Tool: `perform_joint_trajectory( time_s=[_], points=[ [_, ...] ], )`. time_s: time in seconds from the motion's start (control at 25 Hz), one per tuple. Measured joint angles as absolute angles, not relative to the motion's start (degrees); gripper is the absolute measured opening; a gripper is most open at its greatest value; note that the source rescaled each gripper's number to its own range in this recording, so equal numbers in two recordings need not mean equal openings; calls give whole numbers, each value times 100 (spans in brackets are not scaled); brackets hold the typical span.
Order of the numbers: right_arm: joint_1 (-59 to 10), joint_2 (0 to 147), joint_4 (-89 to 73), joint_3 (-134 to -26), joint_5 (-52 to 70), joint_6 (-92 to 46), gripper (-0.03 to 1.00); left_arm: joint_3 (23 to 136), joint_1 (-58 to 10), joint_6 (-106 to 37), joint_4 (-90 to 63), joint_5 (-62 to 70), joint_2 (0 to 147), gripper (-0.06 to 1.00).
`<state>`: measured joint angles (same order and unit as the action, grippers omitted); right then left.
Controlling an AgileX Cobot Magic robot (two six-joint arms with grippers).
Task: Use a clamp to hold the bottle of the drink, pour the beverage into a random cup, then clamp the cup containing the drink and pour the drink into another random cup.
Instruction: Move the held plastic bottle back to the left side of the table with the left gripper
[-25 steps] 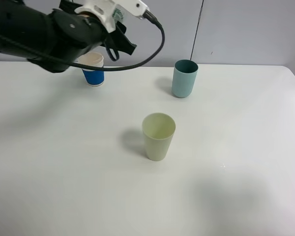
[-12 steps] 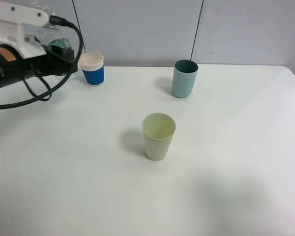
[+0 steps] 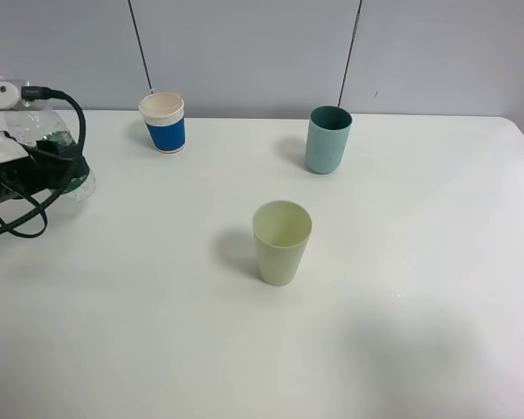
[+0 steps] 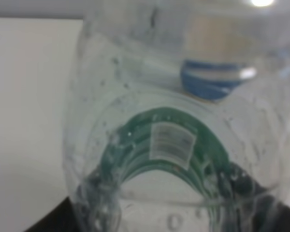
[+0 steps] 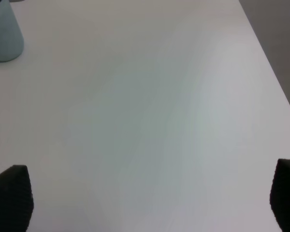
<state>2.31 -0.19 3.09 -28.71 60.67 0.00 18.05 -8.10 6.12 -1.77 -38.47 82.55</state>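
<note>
The left pincer (image 3: 52, 161) is way over at the left edge of my view (image 3: 419, 349), and it is closed around the clear bottle (image 4: 174, 121) with the green label. The bottle looks wet and thin. I think it could slip, or get squashed if the pincer squeezes too hard. If it is put down there crooked it might tip and roll away. A black cable (image 3: 77, 131) loops right beside it and could catch on it. I cannot tell if any drink is left in the bottle, or if its cap is on. The right pincer (image 5: 147, 198) is wide open and holds nothing. The blue cup (image 3: 163, 122) stands at the far left, the blue-green cup (image 3: 328, 140) at the far right, and the pale green cup (image 3: 281, 242) in the middle, nearer to me. They are well apart. The blue cup looks like paper, so a hard grab could crush it and spill.
</note>
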Motion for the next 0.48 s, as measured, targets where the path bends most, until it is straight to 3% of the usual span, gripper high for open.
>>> perform_joint_trajectory(
  time_s=[0.48],
  points=[
    [231,-19,309,-2871,6067,0,99,1577,-810,594,270,-5341,9708,1]
  ],
)
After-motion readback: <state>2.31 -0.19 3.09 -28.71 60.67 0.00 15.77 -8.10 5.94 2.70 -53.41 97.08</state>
